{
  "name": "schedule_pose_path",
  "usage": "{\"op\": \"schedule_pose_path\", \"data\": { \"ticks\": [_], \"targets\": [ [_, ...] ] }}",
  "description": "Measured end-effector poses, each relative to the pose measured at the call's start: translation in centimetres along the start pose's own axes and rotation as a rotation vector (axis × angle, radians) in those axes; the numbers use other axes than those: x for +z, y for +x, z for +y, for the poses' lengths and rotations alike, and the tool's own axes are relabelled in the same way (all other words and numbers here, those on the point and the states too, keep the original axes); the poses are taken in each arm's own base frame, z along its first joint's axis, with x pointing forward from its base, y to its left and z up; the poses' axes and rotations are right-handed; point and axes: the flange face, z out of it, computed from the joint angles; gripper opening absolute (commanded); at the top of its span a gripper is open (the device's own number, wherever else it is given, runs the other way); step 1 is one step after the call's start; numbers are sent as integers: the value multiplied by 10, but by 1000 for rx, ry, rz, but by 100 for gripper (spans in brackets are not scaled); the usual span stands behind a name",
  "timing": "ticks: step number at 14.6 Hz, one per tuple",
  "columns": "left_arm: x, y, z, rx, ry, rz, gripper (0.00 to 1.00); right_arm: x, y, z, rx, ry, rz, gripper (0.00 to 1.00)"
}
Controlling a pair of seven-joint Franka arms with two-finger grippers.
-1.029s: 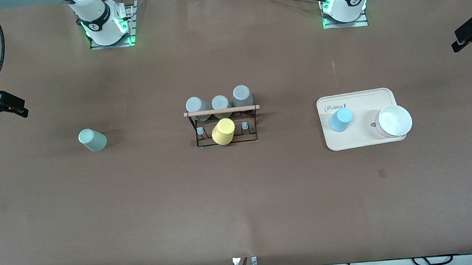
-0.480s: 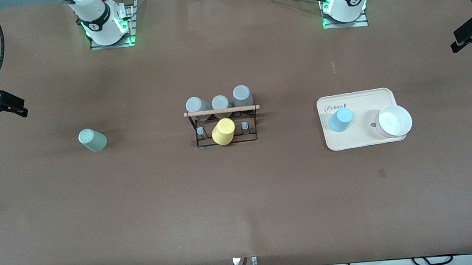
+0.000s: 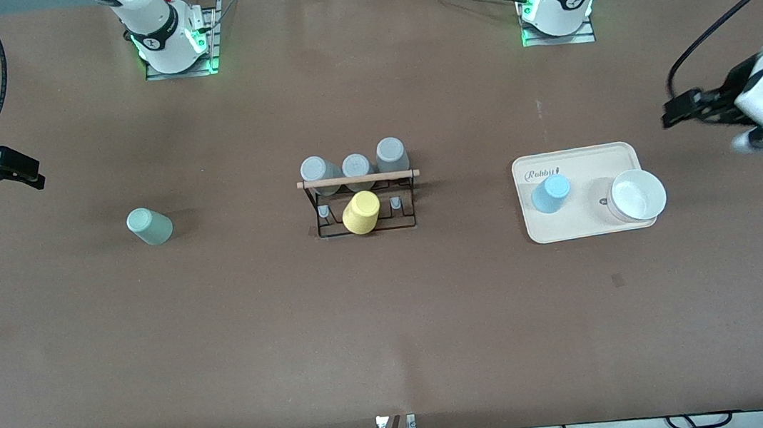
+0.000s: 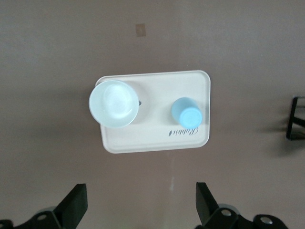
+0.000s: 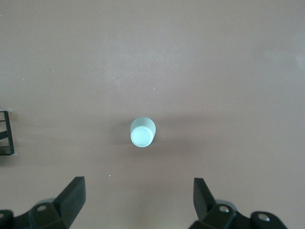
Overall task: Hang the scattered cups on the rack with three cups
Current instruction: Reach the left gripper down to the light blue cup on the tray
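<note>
**Both grippers wide apart and empty, two pastel cups off the rack**

The small black wire-frame rack with a light wooden dowel across its top [image 3: 360,202] stands at the middle of the brown counter [image 3: 394,327]. Three grey cups [image 3: 354,163] sit upside down along its row farther from the front camera, and a yellow tapered cup [image 3: 360,212] sits on the middle peg of the nearer row, with a bare peg on each side of it.

The pale mint green matte tumbler [image 3: 149,226] stands upside down on the bare counter, well apart from the rack toward the right arm's end. The right wrist view shows it from above, alone on the counter [image 5: 142,132].

The light blue matte tumbler [image 3: 551,194] stands upside down on the cream rectangular tray [image 3: 584,161], which lies toward the left arm's end of the counter. A wide white bowl [image 3: 637,195] shares the tray, beside the blue tumbler and not touching it.

The left gripper [image 3: 682,111] hangs in the air over the counter just off the tray's edge at the left arm's end; its black fingers [image 4: 74,206] are spread wide with nothing between them. The right gripper [image 3: 25,175] hangs over the counter at the right arm's end, near the mint tumbler but not over it, its fingers [image 5: 71,196] likewise spread wide and empty.
</note>
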Motion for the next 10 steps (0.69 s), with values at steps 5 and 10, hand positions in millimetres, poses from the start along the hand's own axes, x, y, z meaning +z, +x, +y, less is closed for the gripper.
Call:
{"op": "schedule_pose_path", "data": {
  "ticks": [5, 10],
  "targets": [
    [104, 16, 43, -77, -6, 32, 100, 0, 0, 0, 0, 0, 0, 100],
    [191, 36, 66, -123, -19, 0, 100, 0, 0, 0, 0, 0, -1, 100]
  ]
}}
